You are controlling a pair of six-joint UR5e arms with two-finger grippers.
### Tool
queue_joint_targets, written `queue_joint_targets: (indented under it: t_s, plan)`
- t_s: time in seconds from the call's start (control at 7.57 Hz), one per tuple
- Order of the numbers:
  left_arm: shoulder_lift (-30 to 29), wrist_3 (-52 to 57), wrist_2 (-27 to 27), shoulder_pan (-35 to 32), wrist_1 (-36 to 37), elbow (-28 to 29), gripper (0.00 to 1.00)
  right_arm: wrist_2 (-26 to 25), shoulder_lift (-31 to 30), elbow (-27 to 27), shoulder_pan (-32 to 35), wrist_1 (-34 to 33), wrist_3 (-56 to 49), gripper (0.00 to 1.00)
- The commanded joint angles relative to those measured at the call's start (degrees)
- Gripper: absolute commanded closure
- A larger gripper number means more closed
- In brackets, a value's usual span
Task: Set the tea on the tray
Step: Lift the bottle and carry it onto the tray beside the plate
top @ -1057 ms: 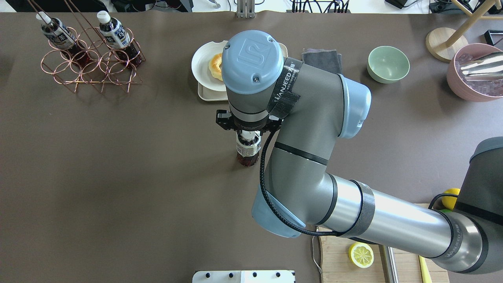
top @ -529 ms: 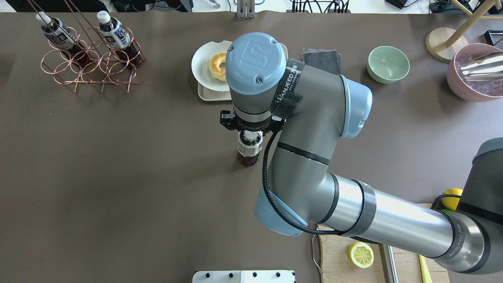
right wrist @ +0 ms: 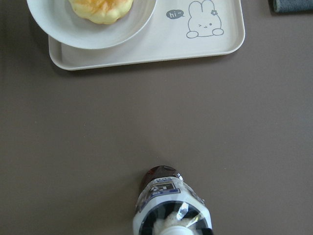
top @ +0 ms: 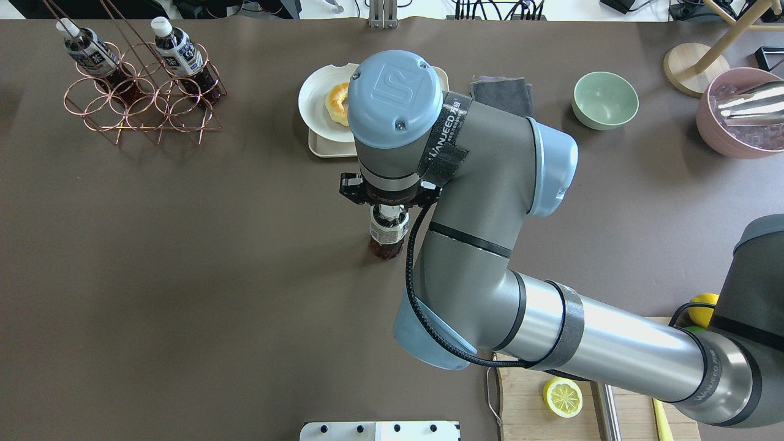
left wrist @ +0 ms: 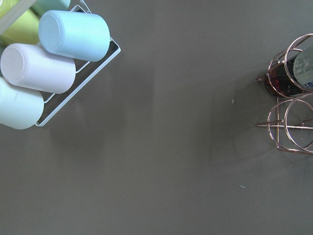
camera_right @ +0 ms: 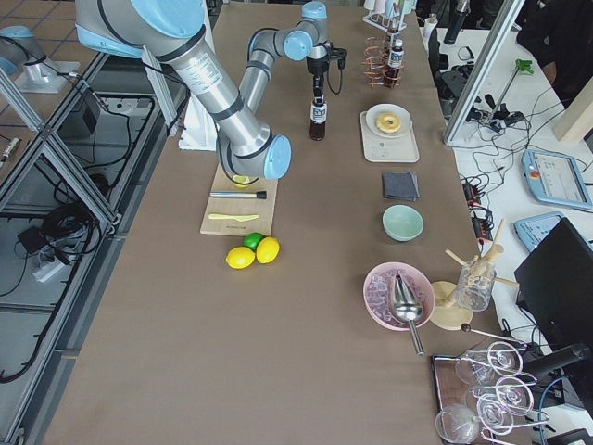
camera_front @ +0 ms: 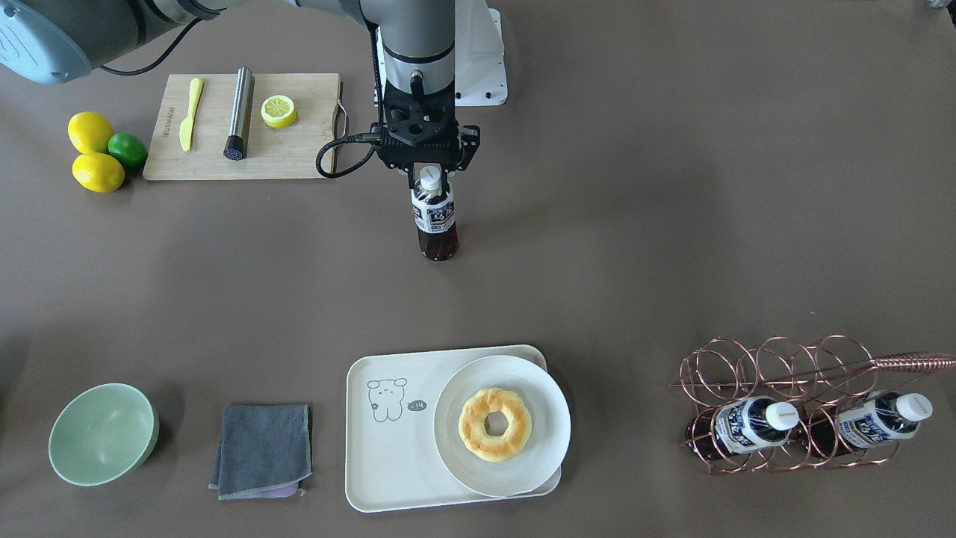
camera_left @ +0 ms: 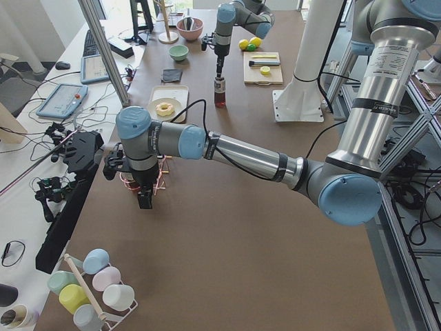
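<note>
The right gripper (camera_front: 429,175) sets its jaws beside the tea bottle (camera_front: 436,224) cap, grip unclear; the tray (camera_front: 388,463) lies well ahead; left gripper (camera_left: 145,200) jaws unreadable

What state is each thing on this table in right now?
tray: holds plate; bear half bare.
tea: upright, capped, not on tray.
right end effector: around tea's cap; grip unclear.
left end effector: open or shut unclear.
racked bottles: upright in rack, capped.

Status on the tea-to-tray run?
Right gripper at cap of tea, grip unconfirmed; left gripper near rack, state unclear. Tea upright on table, not on tray. Plate with doughnut occupies one end of tray.
</note>
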Motion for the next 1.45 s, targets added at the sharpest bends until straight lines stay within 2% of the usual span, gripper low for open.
queue_joint_targets:
  t_s: [0.0,0.26,0.53,0.79,0.93,1.19,1.32]
  plan:
    - [-0.1,0.0,0.0,-0.2,0.0,0.1,0.02,0.0,0.3,0.1,0.0,0.1,0.0,1.00]
    - [-0.1,0.0,0.0,-0.2,0.0,0.4,0.02,0.1,1.6,0.3,2.4,-0.5,-0.3,1.00]
    - [-0.1,0.0,-0.1,-0.1,-0.1,0.4,0.02,3.1,2.1,0.0,6.8,-0.6,-1.2,1.00]
    - [0.0,0.0,-0.2,-0.1,-0.1,0.4,0.02,6.9,2.5,-2.6,12.2,-0.5,-6.8,1.00]
    - [0.0,0.0,-0.2,0.0,-0.1,0.4,0.02,8.8,5.2,-7.4,15.3,-0.4,-9.4,1.00]
    - [-0.2,-0.3,-0.2,0.1,-0.1,0.5,0.02,9.5,12.7,-21.6,20.1,0.8,-14.9,1.00]
    - [-0.6,-0.4,-0.1,0.1,0.0,0.6,0.02,10.3,13.6,-26.9,21.7,5.1,-15.5,1.00]
